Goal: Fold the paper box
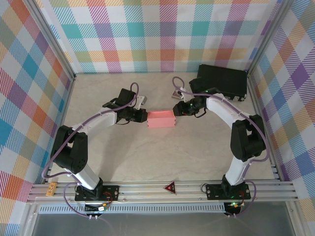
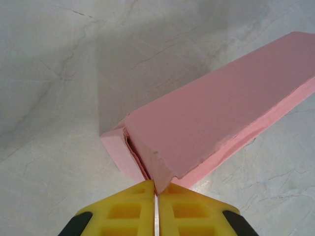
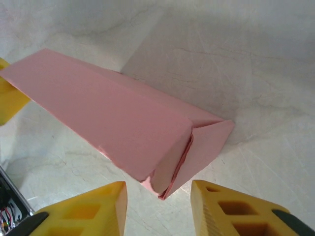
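A salmon-pink paper box (image 1: 161, 119), folded up into a long closed shape, lay across the middle of the pale marbled surface (image 1: 147, 162) between the two arms. The left gripper (image 2: 156, 189) met its left end with yellow jaws pressed together, a thin corner of the cardboard running into the slit between them, so it appeared to pinch that end and steady the box. The right gripper (image 3: 157, 196) sat just off the opposite end with jaws apart, one on each side of the end flaps and touching neither, probably placed to press those flaps shut. That end looked unfinished: layered flap edges showed in a loose, slightly gaping seam. Whether the box rested flat or was tipped up by the left grip was hard to tell. Well behind the right arm lay a black case (image 1: 221, 81), its near edge partly covered by the arm, and beside it a small object (image 1: 175, 92) too tiny to identify.
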